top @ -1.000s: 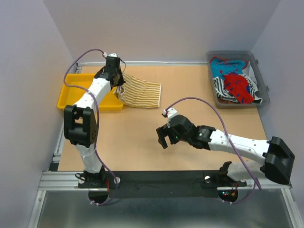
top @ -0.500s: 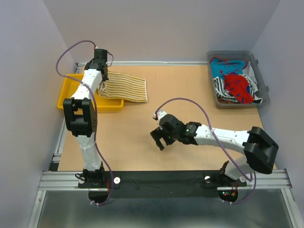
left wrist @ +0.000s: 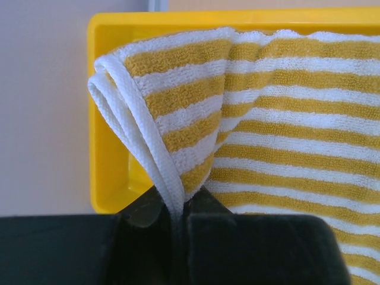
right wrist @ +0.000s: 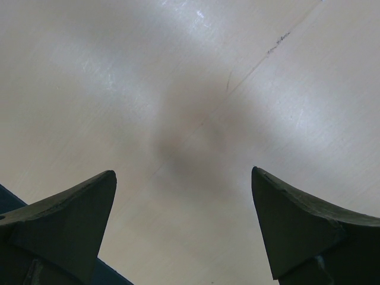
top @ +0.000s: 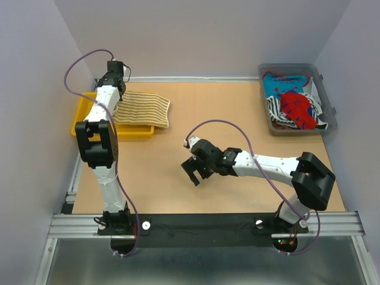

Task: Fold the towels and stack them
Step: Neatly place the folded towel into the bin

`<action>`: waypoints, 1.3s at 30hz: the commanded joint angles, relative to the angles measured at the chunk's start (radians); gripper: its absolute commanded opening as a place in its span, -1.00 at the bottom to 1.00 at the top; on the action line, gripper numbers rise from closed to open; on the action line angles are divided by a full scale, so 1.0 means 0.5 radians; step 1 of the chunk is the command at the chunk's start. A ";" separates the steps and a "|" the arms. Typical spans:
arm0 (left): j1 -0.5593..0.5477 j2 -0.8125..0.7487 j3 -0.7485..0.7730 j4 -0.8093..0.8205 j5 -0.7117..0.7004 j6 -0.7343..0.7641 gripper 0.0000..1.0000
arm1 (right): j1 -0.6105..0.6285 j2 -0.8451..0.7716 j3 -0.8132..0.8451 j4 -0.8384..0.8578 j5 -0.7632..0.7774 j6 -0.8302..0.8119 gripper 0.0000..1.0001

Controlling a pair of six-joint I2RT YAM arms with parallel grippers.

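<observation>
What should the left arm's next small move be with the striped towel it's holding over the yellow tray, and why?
Probably draw the left end effector a little to the left before letting go. It pinches a folded edge of the striped towel, which lies across the yellow tray, yet the towel's right edge overhangs the rim onto the table.
</observation>
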 commanded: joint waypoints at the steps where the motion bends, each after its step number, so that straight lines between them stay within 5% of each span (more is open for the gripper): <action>1: 0.071 0.014 0.103 0.088 -0.197 0.143 -1.00 | 0.000 0.026 0.117 -0.055 0.003 -0.039 1.00; 22: 0.123 0.195 0.064 0.288 -0.360 0.253 -1.00 | 0.000 0.139 0.240 -0.165 0.003 -0.088 1.00; 27: 0.139 0.268 0.076 0.312 -0.553 0.238 -0.59 | 0.000 0.164 0.246 -0.169 -0.012 -0.095 1.00; 30: 0.154 0.281 0.067 0.368 -0.623 0.238 -0.14 | 0.000 0.170 0.252 -0.169 -0.034 -0.095 1.00; 39: 0.188 0.235 0.131 0.521 -0.817 0.199 0.34 | 0.000 0.167 0.258 -0.175 -0.046 -0.101 1.00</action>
